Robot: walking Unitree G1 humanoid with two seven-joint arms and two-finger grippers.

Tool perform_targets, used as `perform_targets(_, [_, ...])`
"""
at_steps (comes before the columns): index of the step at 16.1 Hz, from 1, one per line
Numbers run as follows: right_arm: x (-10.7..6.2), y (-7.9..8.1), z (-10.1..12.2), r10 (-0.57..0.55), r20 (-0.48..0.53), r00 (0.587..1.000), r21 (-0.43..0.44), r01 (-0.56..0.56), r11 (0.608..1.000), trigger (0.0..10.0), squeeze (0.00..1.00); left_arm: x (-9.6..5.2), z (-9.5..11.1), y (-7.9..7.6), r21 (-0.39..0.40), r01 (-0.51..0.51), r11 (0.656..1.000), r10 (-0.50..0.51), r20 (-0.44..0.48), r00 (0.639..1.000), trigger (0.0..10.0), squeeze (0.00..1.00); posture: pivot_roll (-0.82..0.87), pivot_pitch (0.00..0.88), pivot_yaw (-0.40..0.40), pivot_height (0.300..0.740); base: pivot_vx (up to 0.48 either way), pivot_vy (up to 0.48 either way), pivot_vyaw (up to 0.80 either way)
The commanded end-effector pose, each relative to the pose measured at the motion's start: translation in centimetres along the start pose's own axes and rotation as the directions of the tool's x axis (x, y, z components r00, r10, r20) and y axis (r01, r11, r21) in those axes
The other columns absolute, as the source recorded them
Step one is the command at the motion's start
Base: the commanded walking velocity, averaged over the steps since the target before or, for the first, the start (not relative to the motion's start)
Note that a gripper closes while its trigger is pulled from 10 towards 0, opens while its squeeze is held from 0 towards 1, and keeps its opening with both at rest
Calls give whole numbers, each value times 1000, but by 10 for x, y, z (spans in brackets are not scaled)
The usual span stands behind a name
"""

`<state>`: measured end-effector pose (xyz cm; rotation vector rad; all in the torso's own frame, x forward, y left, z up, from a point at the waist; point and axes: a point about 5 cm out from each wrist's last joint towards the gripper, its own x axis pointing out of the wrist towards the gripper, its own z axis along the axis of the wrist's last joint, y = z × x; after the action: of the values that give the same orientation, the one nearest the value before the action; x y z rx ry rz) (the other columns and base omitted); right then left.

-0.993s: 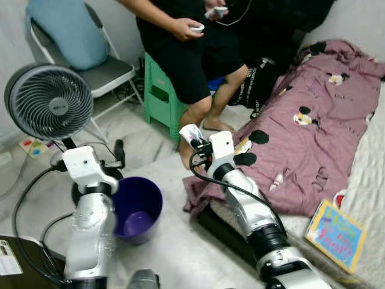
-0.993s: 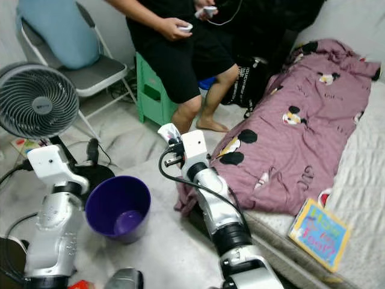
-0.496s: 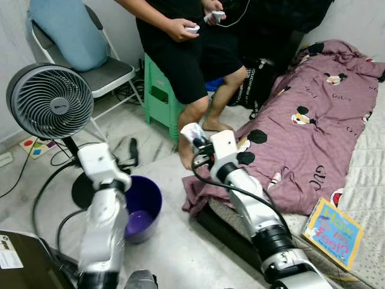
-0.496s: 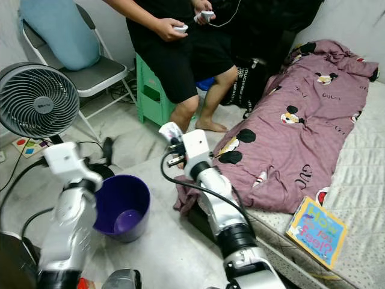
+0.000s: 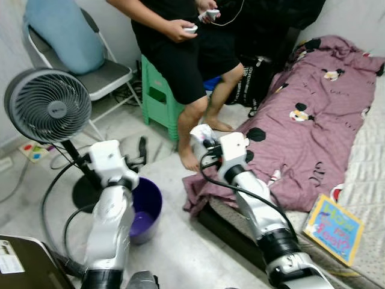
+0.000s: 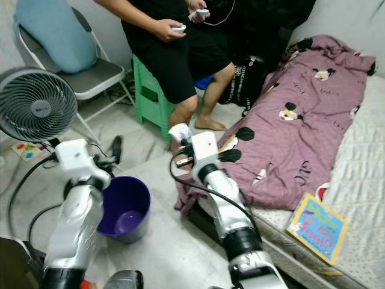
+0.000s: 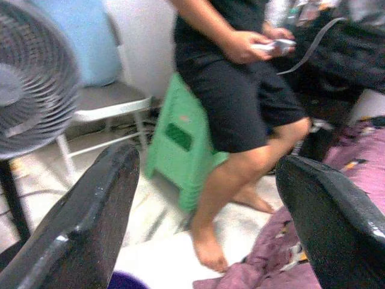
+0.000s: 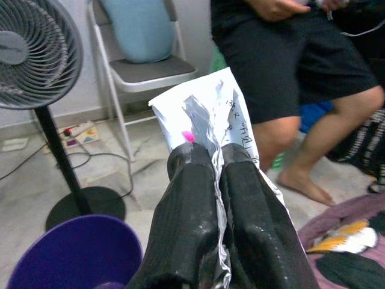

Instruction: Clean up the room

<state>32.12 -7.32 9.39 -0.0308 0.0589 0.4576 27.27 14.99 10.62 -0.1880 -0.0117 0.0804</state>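
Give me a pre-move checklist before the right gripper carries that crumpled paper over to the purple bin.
1. Grip: right gripper shut on the crumpled white paper - ok.
2. Round purple plastic bin upright, mouth open - ok.
3. Paper above the bin - not ok; it is off to the bin's right.
4. Left gripper open, holding nothing - ok.
5. Left arm stands beside the bin's rim - cannot tell whether it blocks the drop.
6. Seated person's bare foot close to the right gripper - not ok.

Crumpled white paper wrapper [image 8: 207, 114] between glossy black plastic fingers [image 8: 186, 211]. Smooth, glossy purple plastic bin [image 6: 123, 205]. Matt mauve printed cloth blanket [image 5: 313, 132]. Green plastic stool [image 5: 159, 99]. Polished pale stone floor [image 5: 174, 241]. Brushed silver metal arms [image 5: 111, 223].
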Motion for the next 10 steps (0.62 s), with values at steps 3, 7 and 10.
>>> perform_targets(3, [9,12,6,55,3,998,-5,-55,998,10000,0,-6,3,10,1,-66,998,66,23,998,10000,0,107,27,-74,740,0,0,0])
perform_targets(7, [2,3,6,-22,26,999,24,21,999,10000,0,4,2,0,10,6,1000,-6,4,1000,10000,0,56,21,-15,740,0,0,0])
perform_targets(10, [-8,-10,3,-110,31,993,33,109,993,10000,0,16,2,-16,15,95,995,-94,-14,995,10000,0,-12,14,70,740,0,0,0])
